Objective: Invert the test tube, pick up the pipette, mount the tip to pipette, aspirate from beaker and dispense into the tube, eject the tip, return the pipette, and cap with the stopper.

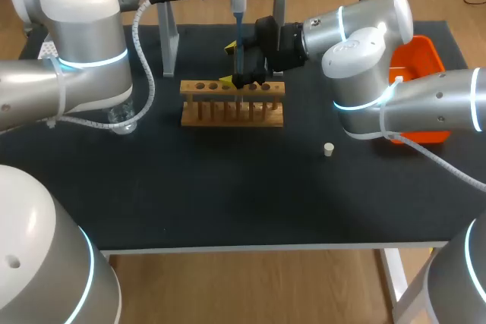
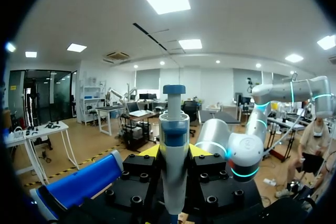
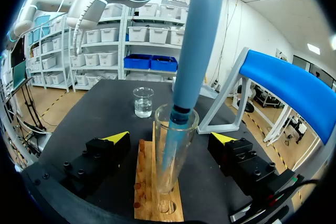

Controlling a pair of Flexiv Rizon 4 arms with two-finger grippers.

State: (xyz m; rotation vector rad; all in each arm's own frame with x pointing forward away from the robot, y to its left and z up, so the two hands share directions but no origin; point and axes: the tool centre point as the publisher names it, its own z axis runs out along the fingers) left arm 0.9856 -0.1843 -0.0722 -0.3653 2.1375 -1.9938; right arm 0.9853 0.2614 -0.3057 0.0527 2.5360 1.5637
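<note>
Table (image 1: pixel 228 195) space is ample, and the wooden rack (image 1: pixel 199 111) stands near its middle. I judge the step in hand to be dispensing into the tube. The beaker (image 3: pixel 143 102) sits left of the rack, well apart from it. My left gripper (image 2: pixel 174 153) pinches the pipette (image 2: pixel 174 124) from both sides and holds it upright above the rack. My right gripper (image 3: pixel 170 137) has its fingers spread, one on either side of the test tube (image 3: pixel 179 156), and neither touches it. The tube stands upright in a rack hole, with the pipette's tip (image 3: pixel 167 153) down inside its mouth. To do this well, I would hold the pipette plumb, keep the tip off the glass wall, press the plunger slowly, then lift straight up so the tube is not dragged. The stopper (image 1: pixel 328 149) lies on the table right of the rack, apart from it, ready for capping.
</note>
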